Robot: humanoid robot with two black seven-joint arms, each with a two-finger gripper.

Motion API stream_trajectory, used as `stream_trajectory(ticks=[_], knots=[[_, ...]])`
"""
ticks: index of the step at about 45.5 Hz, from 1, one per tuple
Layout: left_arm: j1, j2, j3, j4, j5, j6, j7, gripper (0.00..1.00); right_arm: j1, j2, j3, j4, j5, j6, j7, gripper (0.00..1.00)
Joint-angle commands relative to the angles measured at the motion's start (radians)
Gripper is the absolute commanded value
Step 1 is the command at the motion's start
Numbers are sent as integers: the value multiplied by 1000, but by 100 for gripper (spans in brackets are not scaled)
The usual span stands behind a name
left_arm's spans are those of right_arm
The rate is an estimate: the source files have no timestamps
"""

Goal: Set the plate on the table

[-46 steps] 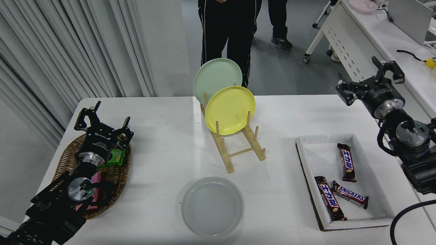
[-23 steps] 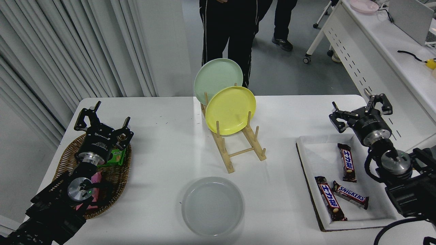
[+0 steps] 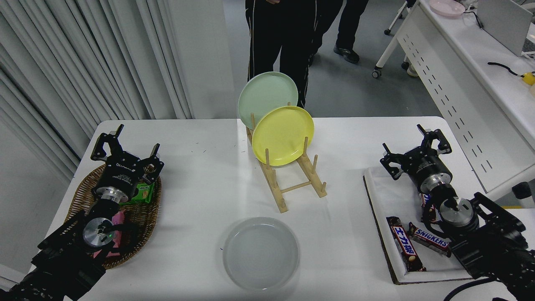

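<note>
The light grey plate [image 3: 261, 253] lies flat on the white table [image 3: 209, 184], near its front edge at the middle. My right gripper [image 3: 414, 149] is open and empty, over the back edge of the white tray at the right, far from the plate. My left gripper [image 3: 125, 146] is open and empty, parked at the lower left above a wicker basket.
A wooden rack [image 3: 292, 179] at the back middle holds a yellow plate [image 3: 283, 134] and a pale green plate [image 3: 267, 97]. A white tray [image 3: 386, 196] at the right holds several candy bars. A wicker basket [image 3: 138, 217] is at the left. A person's legs [image 3: 280, 37] are beyond the far edge.
My right arm has come down and in from the upper right, and its gripper now sits low over the tray's back edge. The grey plate and the left arm have not moved.
</note>
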Motion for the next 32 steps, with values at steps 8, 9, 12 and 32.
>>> stream_trajectory(ticks=[8, 9, 12, 32], knots=[[0, 0, 1, -1, 0, 0, 0, 100, -19, 23, 23, 1, -17, 11, 17, 99], [0, 0, 1, 0, 0, 0, 0, 100, -22, 25, 28, 3, -17, 17, 21, 99], [0, 0, 1, 0, 0, 0, 0, 100, -39, 23, 33, 3, -17, 56, 35, 99], [0, 0, -1, 0, 0, 0, 0, 100, -89, 34, 43, 54, -41, 64, 38, 99]])
